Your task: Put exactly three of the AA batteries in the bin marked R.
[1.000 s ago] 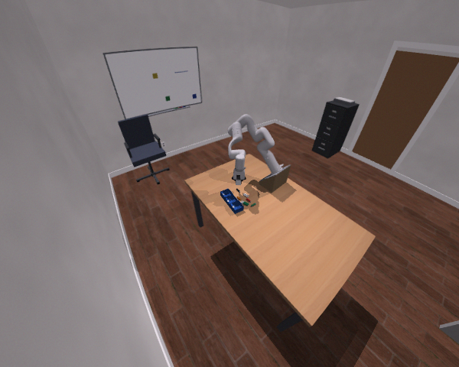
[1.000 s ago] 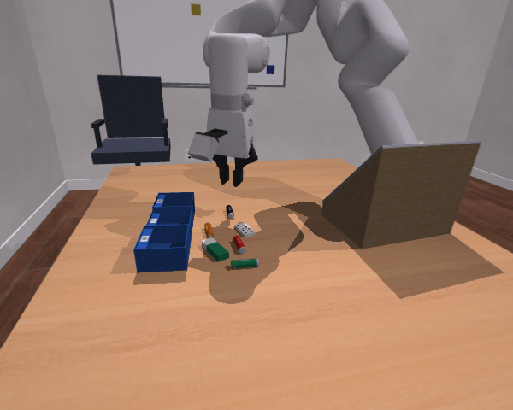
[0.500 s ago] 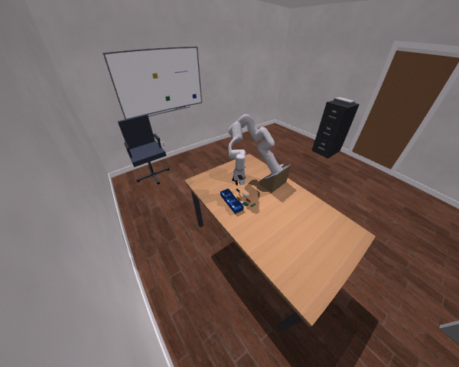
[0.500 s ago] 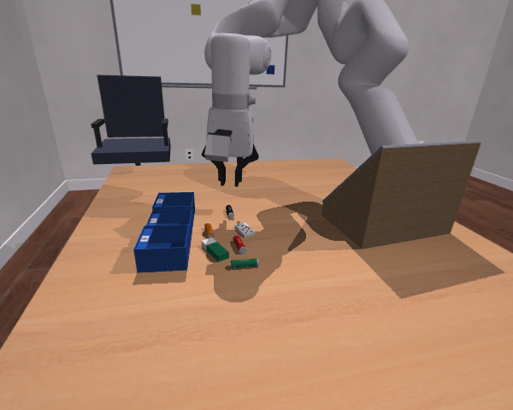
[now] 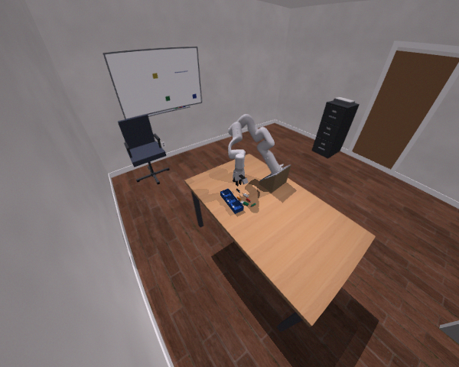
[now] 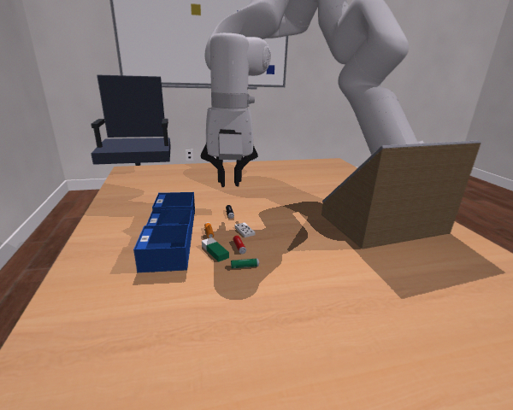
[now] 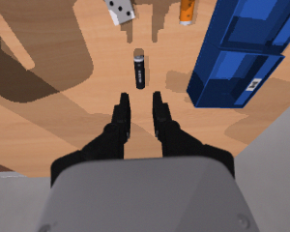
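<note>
Wooden table [image 5: 297,232] [image 6: 265,335] [image 7: 92,137] bearing bins [image 5: 238,209] [image 6: 162,260] [image 7: 195,92], batteries [image 6: 244,263] [image 7: 140,77].

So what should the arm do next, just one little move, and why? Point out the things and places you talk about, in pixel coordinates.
Probably lower the end effector [image 5: 239,184] [image 6: 229,184] [image 7: 141,101] toward the black battery [image 6: 229,212] [image 7: 140,72], shifting slightly to line up: its parted fingers hold nothing, and the battery lies on the table ahead of them.
</note>
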Motion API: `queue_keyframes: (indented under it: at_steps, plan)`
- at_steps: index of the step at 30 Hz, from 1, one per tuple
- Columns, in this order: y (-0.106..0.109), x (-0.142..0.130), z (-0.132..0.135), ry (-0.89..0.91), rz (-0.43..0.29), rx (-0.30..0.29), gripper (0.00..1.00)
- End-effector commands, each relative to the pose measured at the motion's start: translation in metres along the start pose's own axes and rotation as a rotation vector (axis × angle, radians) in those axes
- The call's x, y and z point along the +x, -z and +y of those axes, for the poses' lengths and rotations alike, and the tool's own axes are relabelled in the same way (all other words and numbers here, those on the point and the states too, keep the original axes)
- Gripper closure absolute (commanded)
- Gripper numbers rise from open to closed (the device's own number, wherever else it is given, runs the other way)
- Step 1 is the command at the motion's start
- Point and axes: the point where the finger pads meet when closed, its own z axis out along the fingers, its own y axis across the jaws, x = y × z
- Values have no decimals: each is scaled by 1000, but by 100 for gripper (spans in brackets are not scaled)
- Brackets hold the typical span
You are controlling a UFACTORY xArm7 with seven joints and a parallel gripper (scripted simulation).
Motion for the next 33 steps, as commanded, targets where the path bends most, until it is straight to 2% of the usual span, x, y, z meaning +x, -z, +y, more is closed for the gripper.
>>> queue_keyframes:
  at_steps: [1, 25, 33]
  plan:
    - [1, 1, 1, 15, 6, 1, 72]
    - [1, 0, 1, 15, 6, 1, 72]
    - [-23, 0, 1, 15, 6, 1, 72]
